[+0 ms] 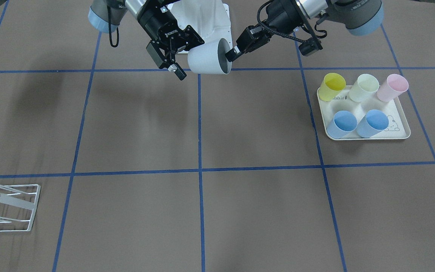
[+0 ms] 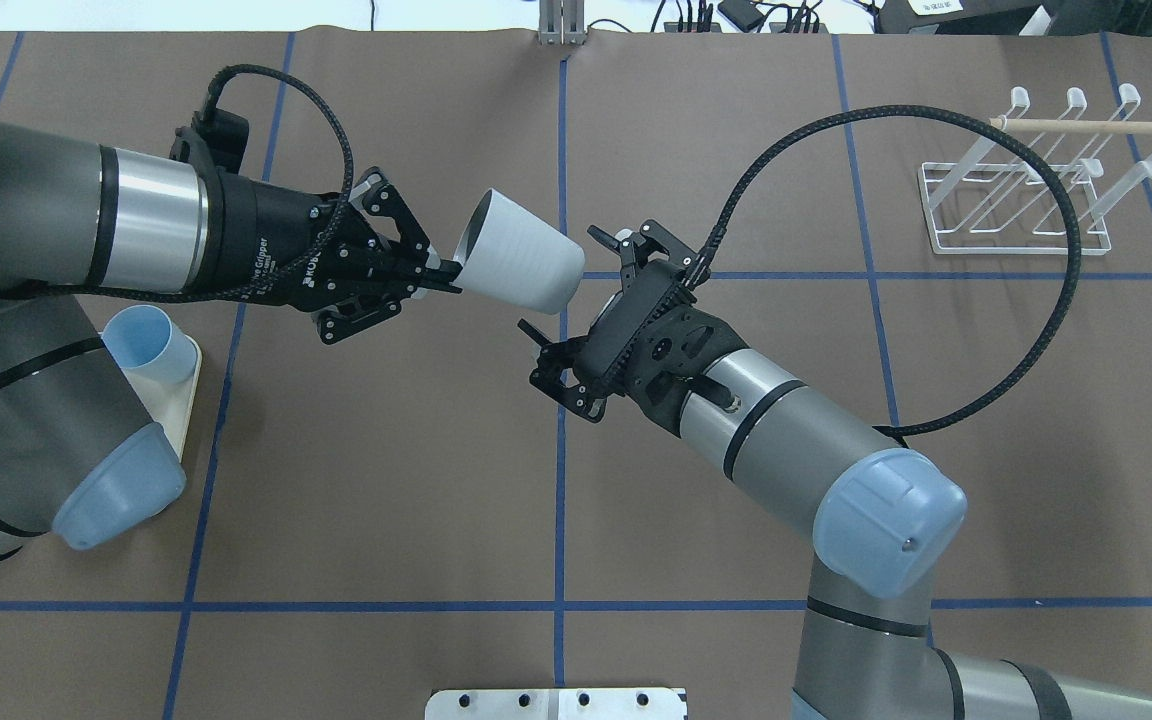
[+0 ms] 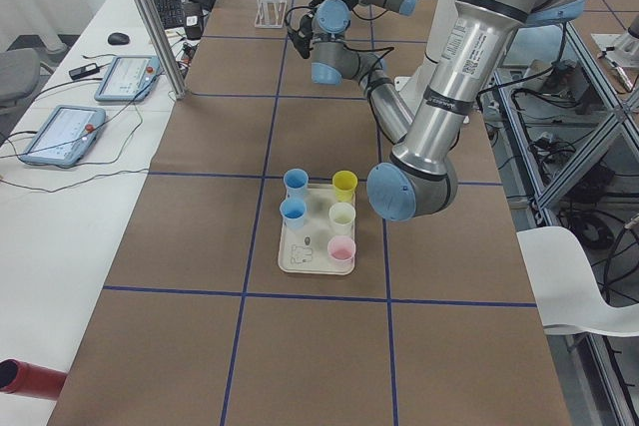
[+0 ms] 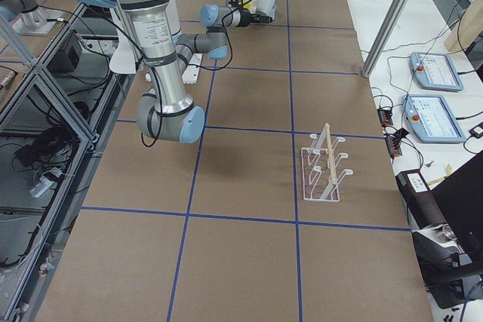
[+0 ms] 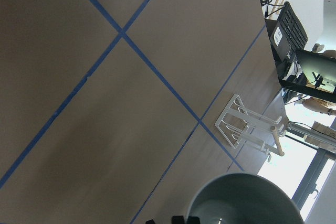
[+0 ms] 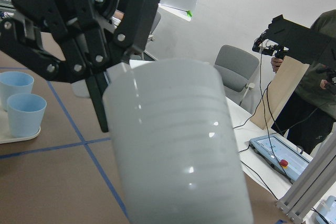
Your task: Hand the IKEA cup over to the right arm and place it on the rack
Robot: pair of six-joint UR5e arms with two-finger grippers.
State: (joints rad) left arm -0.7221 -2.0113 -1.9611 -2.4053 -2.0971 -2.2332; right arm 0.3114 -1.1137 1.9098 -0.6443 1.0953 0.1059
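Open table [image 2: 386, 450] runs from right hand [image 2: 564, 282] to rack [image 2: 1016, 215] (its cable [image 2: 1066, 290] arcs between)

On my feed the smooth white plastic cup [image 2: 521, 265] shows a grey inside. The left gripper [image 2: 444, 272] and right gripper [image 2: 558, 281] are both black. The left arm [image 2: 26, 215] and right arm [image 2: 786, 440] are silver-grey with pale blue joint caps.

I see a brown paper table cover [image 1: 259, 211] crossed by a grid of blue tape lines. The flat cream tray [image 1: 370, 138] has a faint rabbit outline printed on it. On the tray I count these colours:

- a yellow cup [image 1: 332, 87]
- a pale green cup [image 1: 364, 87]
- a pink cup [image 1: 392, 87]
- two light blue cups [image 1: 341, 124]

The wire rack [image 2: 1016, 215] is white, and its dowel [image 2: 1096, 125] is light wood.
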